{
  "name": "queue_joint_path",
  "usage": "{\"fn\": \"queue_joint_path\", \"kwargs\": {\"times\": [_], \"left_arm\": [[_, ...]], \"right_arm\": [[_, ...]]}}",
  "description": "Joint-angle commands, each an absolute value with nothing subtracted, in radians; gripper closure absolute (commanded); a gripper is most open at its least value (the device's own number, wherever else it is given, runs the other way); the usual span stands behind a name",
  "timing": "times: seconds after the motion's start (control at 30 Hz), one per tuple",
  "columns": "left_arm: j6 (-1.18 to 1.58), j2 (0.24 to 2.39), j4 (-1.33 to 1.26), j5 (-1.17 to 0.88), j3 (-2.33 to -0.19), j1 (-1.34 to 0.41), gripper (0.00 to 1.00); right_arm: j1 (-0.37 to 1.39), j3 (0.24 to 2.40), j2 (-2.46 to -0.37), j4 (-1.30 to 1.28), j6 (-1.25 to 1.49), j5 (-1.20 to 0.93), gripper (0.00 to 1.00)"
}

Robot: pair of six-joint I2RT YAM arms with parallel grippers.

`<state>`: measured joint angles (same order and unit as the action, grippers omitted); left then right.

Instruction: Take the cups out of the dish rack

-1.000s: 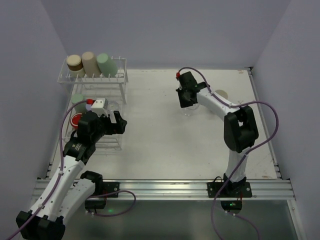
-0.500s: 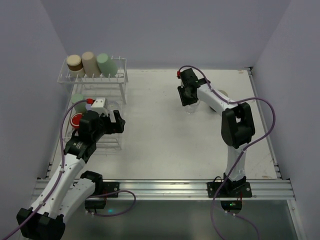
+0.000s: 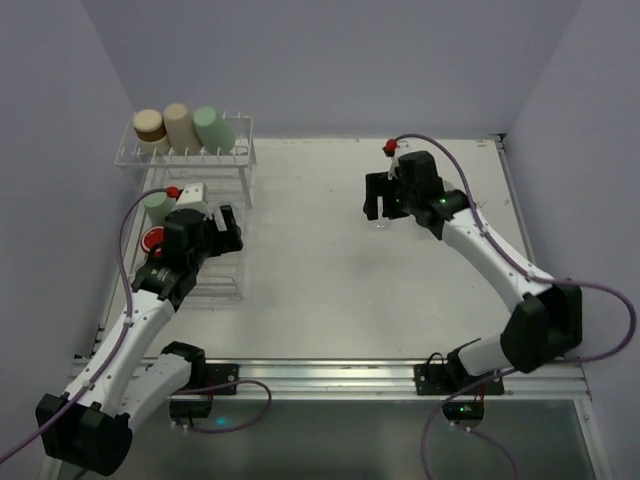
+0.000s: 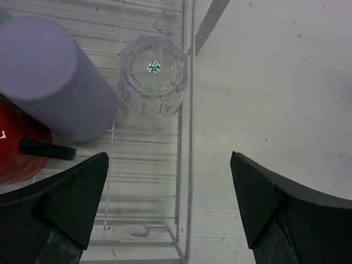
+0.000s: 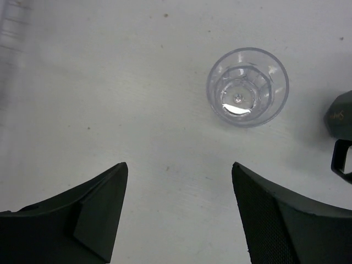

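The white wire dish rack (image 3: pixel 243 170) stands at the far left. Tan-brown (image 3: pixel 150 125), beige (image 3: pixel 181 126) and pale green (image 3: pixel 214 128) cups lie on its raised shelf. On its flat base (image 4: pixel 184 165) are a purple cup (image 4: pixel 49 77), a red cup (image 4: pixel 19 151) and an upturned clear glass (image 4: pixel 153 74). My left gripper (image 4: pixel 170 203) hangs open above the rack's right edge, short of that glass, holding nothing. Another clear glass (image 5: pixel 247 87) stands upright on the table. My right gripper (image 5: pixel 179 203) is open just behind it, apart from it.
A dark object (image 5: pixel 342 113) shows at the right edge of the right wrist view, cut off by the frame. Grey walls close in the table on the left, back and right. The metal rail (image 3: pixel 330 375) with both arm bases runs along the near edge.
My right gripper has opened, let go of the clear glass on the table and drawn back from it. My left gripper has shifted slightly farther over the rack.
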<state>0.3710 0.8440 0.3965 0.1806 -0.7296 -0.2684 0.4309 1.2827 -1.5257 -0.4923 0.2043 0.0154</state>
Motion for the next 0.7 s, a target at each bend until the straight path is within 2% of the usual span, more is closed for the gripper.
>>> {"fn": "queue_joint_path", "kwargs": {"times": [0.0,0.2,0.33,0.67], "left_arm": [[0.457,0.928,0.304,0.236,-0.778,-0.259,0.04],[0.512,1.046,0.189,0.308,-0.778,-0.261,0.04],[0.509,1.074,0.135,0.348,-0.778,-0.261,0.05],[0.468,1.19,0.055,0.382,-0.784,-0.261,0.07]], "right_arm": [[0.442,1.11,-1.314,-0.251,0.275,-0.09,0.21],[0.443,1.013,-1.128,-0.198,0.273,-0.092,0.22],[0.443,0.992,-1.115,-0.166,0.291,-0.169,0.23],[0.443,0.988,-1.132,-0.164,0.304,-0.206,0.23]]}}
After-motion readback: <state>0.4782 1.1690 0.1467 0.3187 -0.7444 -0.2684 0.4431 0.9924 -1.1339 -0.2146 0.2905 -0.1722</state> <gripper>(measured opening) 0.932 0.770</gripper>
